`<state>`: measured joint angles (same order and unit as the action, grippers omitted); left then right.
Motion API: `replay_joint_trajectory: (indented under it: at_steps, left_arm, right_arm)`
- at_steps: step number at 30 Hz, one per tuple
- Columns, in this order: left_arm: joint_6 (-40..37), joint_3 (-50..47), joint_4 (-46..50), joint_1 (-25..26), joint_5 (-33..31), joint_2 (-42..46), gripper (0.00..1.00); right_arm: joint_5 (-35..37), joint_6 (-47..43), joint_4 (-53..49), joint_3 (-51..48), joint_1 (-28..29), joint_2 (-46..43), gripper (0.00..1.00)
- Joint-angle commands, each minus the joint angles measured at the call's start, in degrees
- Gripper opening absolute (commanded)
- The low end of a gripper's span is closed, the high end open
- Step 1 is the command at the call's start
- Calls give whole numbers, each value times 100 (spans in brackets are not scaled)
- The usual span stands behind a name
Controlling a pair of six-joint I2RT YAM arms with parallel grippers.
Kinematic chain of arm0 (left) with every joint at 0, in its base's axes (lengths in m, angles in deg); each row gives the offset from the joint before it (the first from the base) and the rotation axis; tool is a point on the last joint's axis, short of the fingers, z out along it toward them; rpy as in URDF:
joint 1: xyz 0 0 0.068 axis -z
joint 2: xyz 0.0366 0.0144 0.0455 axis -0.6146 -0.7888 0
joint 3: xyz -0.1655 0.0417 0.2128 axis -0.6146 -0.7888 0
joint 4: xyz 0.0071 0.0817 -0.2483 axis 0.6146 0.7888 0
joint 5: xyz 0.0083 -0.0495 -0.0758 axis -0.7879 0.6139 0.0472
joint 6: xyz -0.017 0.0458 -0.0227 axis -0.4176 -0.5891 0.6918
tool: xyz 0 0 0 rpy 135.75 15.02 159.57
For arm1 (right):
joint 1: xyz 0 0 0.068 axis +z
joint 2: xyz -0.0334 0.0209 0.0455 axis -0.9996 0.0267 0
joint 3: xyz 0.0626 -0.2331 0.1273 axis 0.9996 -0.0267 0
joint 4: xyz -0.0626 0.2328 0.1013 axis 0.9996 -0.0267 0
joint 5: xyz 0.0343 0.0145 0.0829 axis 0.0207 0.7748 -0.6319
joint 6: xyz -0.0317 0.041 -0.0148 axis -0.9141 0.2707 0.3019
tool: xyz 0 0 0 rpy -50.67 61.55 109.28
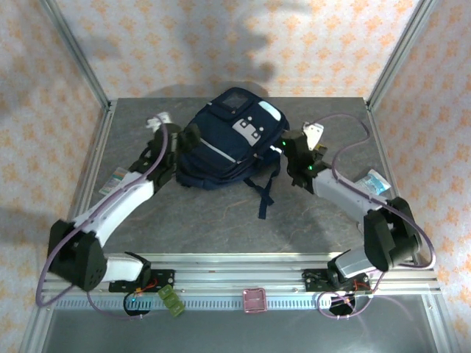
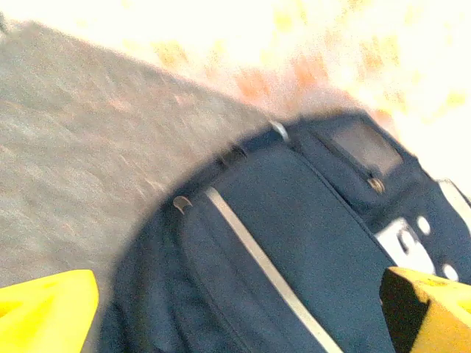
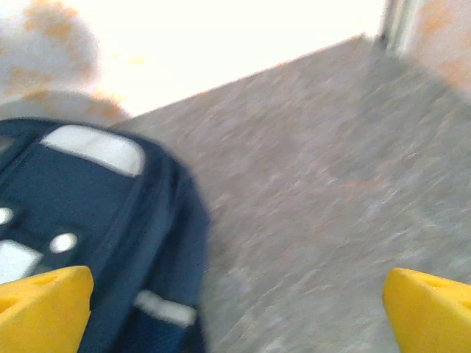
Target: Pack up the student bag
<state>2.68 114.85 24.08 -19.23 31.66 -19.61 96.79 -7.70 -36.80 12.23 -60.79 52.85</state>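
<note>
navy student bag (image 1: 224,147) with grey stripes, yellow-tipped left pincer (image 2: 235,312), grey table (image 1: 309,228)

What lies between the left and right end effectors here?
The student bag: the top external view shows the left end effector at one side of it and the right end effector at the other.

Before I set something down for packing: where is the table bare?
Barest is the front middle of the table, between the two arms and nearer than the student bag and its strap. Crowded: both flanks of the bag, where the left gripper and right gripper, both open, sit.
</note>
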Motion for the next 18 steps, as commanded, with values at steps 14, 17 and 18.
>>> replay_joint_trajectory:
  at_steps: [14,17,18]
  left_arm:
    - [-1881,-3391,-4394,-1563,-1026,60,99]
    - [-1979,-3774,-5572,-1580,-831,-96,100]
    - [-1992,-3915,-5979,-1606,-706,-167,99]
  right_arm:
    - [665,-1731,5072,-3198,-1064,-8,100]
    - [497,-1986,5277,-3196,-1131,135,100]
    - [341,-2173,5587,-3329,-1167,107,100]
